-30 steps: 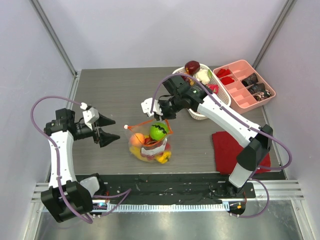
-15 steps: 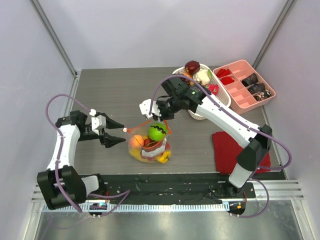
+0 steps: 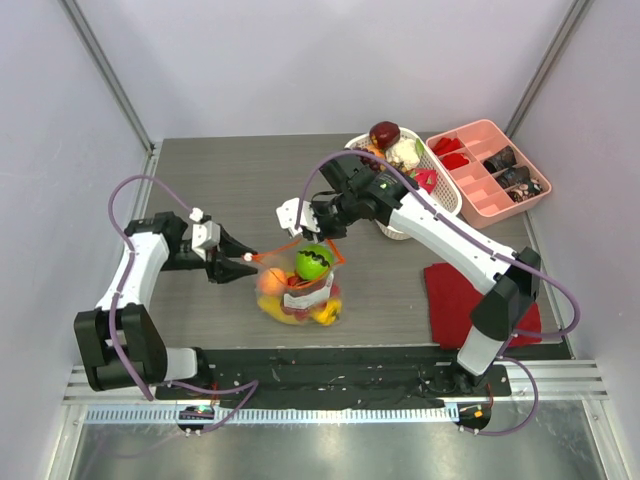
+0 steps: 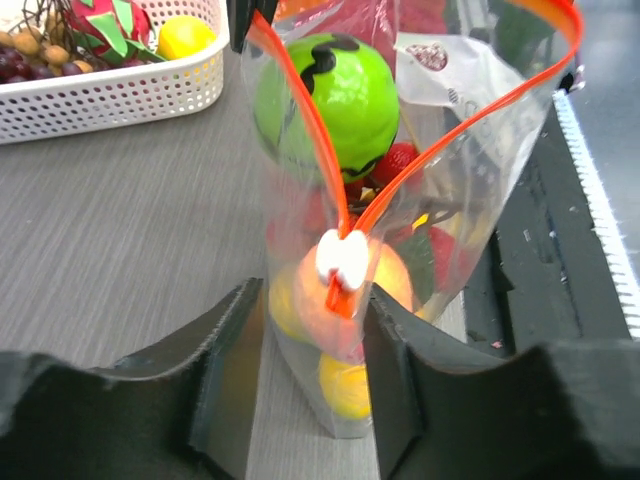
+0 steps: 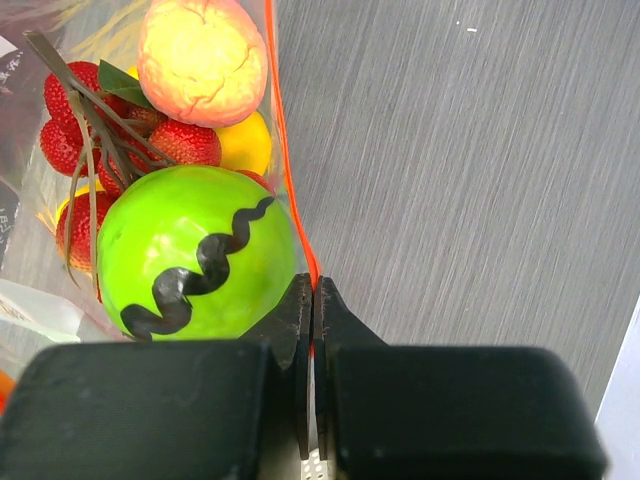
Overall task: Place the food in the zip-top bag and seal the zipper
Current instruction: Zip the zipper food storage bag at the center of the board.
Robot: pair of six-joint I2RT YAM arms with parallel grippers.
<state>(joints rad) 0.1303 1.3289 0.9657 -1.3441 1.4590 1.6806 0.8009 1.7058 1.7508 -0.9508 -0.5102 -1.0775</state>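
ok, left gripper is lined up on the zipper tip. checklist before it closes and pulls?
1. Right gripper shut on one strip of the zipper: ok.
2. Left gripper open, one finger on each side of the white tip: ok.
3. Food inside the zip-top bag: ok.
4. Mouth sealed: not ok. The two strips splay in a V from the tip.
5. Green piece below the zipper line: cannot tell. It sits high between the strips and may block closing.
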